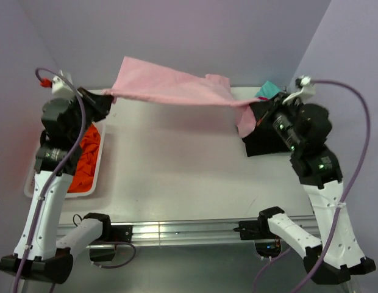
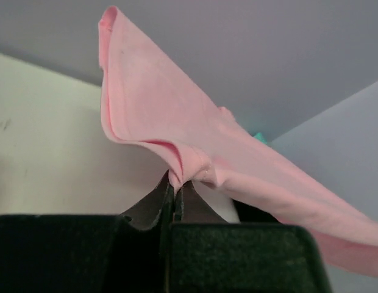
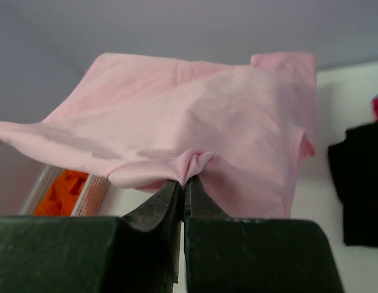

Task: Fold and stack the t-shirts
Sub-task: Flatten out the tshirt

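Shirt [image 1: 171, 88] in pink hangs stretched over the table [image 1: 177, 165], left gripper [image 2: 175, 183] and right gripper [image 3: 184, 180] each clamped on an edge, probably to spread it flat for folding.

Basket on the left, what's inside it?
An orange shirt fills the visible part of the basket. The left arm covers the rest, so anything else in there cannot be seen.
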Controlling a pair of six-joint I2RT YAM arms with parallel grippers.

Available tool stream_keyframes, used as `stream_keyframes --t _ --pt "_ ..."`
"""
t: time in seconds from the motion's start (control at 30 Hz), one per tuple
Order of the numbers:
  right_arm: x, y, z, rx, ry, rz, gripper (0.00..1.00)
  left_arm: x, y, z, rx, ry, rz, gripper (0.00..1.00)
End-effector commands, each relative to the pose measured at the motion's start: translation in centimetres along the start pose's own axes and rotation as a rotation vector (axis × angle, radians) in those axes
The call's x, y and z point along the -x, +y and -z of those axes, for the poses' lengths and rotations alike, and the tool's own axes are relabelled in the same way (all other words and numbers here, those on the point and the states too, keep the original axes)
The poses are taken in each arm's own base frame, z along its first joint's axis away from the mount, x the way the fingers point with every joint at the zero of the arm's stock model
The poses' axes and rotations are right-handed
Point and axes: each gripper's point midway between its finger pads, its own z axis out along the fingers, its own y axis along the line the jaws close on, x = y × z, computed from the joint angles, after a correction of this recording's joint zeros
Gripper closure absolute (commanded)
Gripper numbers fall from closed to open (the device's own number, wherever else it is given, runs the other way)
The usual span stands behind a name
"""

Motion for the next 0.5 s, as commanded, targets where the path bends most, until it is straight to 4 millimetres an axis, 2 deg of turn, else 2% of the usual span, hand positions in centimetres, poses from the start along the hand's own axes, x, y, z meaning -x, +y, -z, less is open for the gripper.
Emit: stream_keyframes --t 0.0,0.03,0.07,0.1,0.13,0.17,0.2,0.23,0.27,0.3,0.33,0.37,0.4,0.43,0.47 --pt "-14.5 -4.4 -2.4 -0.062 0.331 -0.158 1.00 -10.2 9.8 -1.4 0.259 0.177 -0.010 1.00" --pt "-17.0 -4.6 -2.3 -0.045 0.385 -0.191 1.00 -11.9 11.5 -0.7 0.315 0.198 0.023 1.00" --pt "-21.5 -6.2 -1.9 -0.092 0.493 -0.242 1.00 -13.5 13.3 -0.3 0.371 0.221 0.030 1.00" --pt "-23.5 -6.5 -1.7 -0.113 0.537 -0.251 0.93 -17.8 16.2 0.5 0.455 0.308 0.070 0.99" --pt "-25.3 -6.7 -1.4 -0.122 0.588 -0.252 0.83 -20.4 18.0 1.6 0.528 0.386 0.095 0.98" --pt "-27.3 -6.3 -0.9 -0.117 0.646 -0.242 0.68 -22.4 19.3 2.4 0.576 0.441 0.119 0.99" --pt "-29.0 -6.5 -0.4 -0.128 0.689 -0.240 0.29 -26.5 21.3 4.0 0.660 0.544 0.185 0.99" --pt "-29.8 -6.1 0.1 -0.120 0.719 -0.239 0.13 -28.1 22.0 5.2 0.718 0.592 0.223 0.86" --pt "-30.6 -5.8 0.6 -0.114 0.746 -0.233 0.10 -29.2 21.6 5.2 0.701 0.629 0.232 0.76" --pt "-30.8 -5.8 0.9 -0.118 0.752 -0.232 0.10 -30.4 21.4 5.7 0.715 0.652 0.270 0.60" --pt "-30.8 -5.7 1.3 -0.115 0.755 -0.229 0.10 -30.6 21.1 6.0 0.730 0.657 0.287 0.37" --pt "-30.6 -5.5 1.6 -0.105 0.742 -0.231 0.10 -30.6 20.8 6.3 0.741 0.661 0.305 0.28" --pt "-30.5 -5.6 1.7 -0.107 0.735 -0.229 0.09 -29.2 19.9 5.5 0.710 0.618 0.314 0.08" --pt "-30.1 -5.4 1.9 -0.100 0.717 -0.230 0.09 -28.3 19.5 5.2 0.705 0.593 0.314 0.01" --pt "-29.9 -5.5 1.9 -0.103 0.711 -0.229 0.09 -27.4 19.3 5.2 0.719 0.581 0.306 0.00"
